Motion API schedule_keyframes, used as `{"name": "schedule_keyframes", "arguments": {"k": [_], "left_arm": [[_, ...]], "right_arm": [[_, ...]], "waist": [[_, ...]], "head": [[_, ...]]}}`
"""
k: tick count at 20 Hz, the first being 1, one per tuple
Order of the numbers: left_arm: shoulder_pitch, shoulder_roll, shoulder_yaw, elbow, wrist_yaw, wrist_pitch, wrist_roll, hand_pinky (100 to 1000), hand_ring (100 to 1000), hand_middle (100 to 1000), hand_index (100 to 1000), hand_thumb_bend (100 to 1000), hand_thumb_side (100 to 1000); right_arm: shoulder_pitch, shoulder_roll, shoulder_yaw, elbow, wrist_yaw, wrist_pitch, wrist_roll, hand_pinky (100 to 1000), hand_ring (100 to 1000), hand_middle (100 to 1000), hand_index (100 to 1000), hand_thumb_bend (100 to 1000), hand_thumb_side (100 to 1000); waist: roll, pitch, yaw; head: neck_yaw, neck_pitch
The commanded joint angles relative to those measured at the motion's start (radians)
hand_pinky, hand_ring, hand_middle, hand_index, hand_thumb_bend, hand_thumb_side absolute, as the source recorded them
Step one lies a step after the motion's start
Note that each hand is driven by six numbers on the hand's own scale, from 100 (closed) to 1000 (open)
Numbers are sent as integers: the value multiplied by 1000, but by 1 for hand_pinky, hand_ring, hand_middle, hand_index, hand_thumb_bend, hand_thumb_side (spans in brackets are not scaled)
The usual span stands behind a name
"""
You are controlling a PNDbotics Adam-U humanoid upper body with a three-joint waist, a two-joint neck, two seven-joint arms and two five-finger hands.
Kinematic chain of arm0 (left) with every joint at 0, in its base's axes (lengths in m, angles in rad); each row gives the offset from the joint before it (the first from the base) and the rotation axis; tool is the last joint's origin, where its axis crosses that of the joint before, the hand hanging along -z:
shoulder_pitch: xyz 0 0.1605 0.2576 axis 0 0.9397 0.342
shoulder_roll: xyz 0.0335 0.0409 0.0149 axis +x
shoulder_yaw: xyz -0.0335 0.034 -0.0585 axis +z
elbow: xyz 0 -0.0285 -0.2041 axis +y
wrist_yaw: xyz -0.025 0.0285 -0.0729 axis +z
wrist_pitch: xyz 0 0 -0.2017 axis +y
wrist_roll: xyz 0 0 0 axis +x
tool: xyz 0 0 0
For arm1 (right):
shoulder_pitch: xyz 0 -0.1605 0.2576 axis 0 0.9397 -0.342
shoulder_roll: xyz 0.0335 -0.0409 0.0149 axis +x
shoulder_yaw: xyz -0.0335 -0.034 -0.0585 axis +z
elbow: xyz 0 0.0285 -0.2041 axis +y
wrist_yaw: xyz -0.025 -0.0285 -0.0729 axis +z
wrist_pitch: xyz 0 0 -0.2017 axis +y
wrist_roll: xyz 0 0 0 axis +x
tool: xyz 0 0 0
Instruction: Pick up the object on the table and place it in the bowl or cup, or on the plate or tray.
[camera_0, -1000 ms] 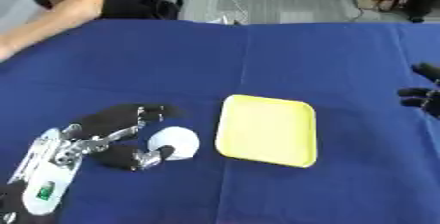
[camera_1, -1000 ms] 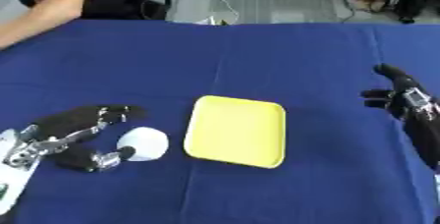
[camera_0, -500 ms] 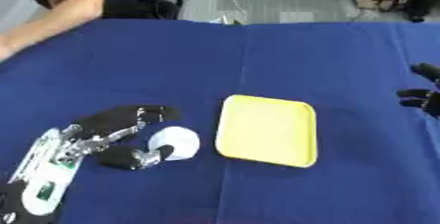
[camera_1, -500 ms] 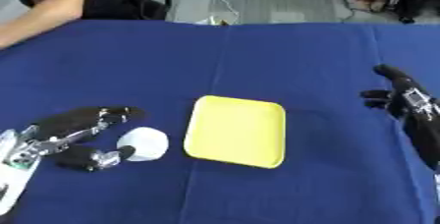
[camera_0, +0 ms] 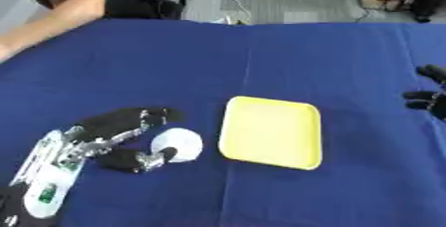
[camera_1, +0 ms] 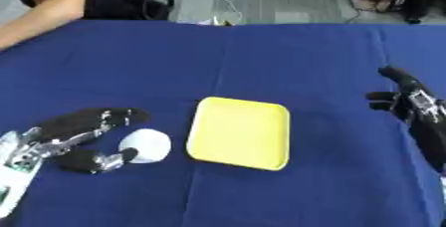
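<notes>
- The left robot hand [camera_0: 113, 139] lies low at the near left of the blue table [camera_0: 261, 56], fingers and thumb curled either side of a white round object [camera_0: 177, 145].
- The object sits on the table, just left of the yellow tray [camera_0: 272, 131].
- The right robot hand [camera_1: 407, 100] hangs at the right edge, well apart from the tray, fingers relaxed, holding nothing.
</notes>
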Motion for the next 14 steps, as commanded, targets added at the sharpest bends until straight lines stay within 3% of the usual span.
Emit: {"name": "schedule_keyframes", "arguments": {"k": [1, 3, 14], "left_arm": [[-9, 4, -3, 10, -44, -17, 29, 858, 922, 952, 1000, 303, 908], [-9, 1, -8, 29, -69, -24, 44, 860, 922, 948, 1000, 335, 892], [-9, -6, -29, 72, -122, -51, 71, 864, 923, 945, 1000, 293, 938]], "right_arm": [[-2, -15, -5, -14, 1, -1, 1, 784, 781, 993, 1000, 100, 937], [-2, -15, -5, -14, 1, -2, 2, 784, 781, 992, 1000, 100, 938], [-3, -16, -5, -12, 1, -4, 3, 784, 781, 992, 1000, 100, 940]], "waist": [[-2, -8, 1], [-3, -8, 1], [-4, -7, 1]], "head": [[10, -4], [11, -4], [17, -4]]}}
